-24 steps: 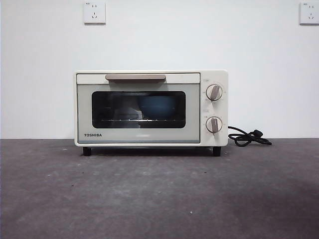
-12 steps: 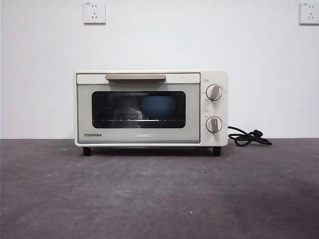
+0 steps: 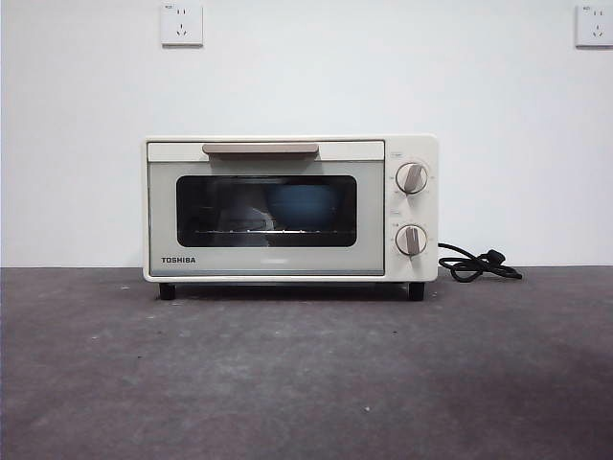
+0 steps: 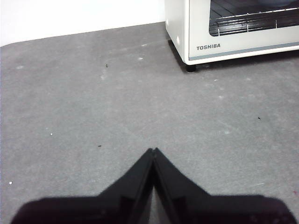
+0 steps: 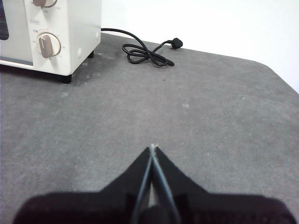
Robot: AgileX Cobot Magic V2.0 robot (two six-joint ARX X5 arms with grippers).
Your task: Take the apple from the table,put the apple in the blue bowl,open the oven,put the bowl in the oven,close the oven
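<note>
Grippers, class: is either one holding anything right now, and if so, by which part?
Nothing is held. The left gripper and the right gripper are both shut on nothing above the bare table, away from the closed oven.

White wall (image 3: 306, 77), two wall sockets (image 3: 182, 24) high up, at left and right

Bare lab: blank wall (image 3: 306, 86), sockets (image 3: 182, 24)
</note>
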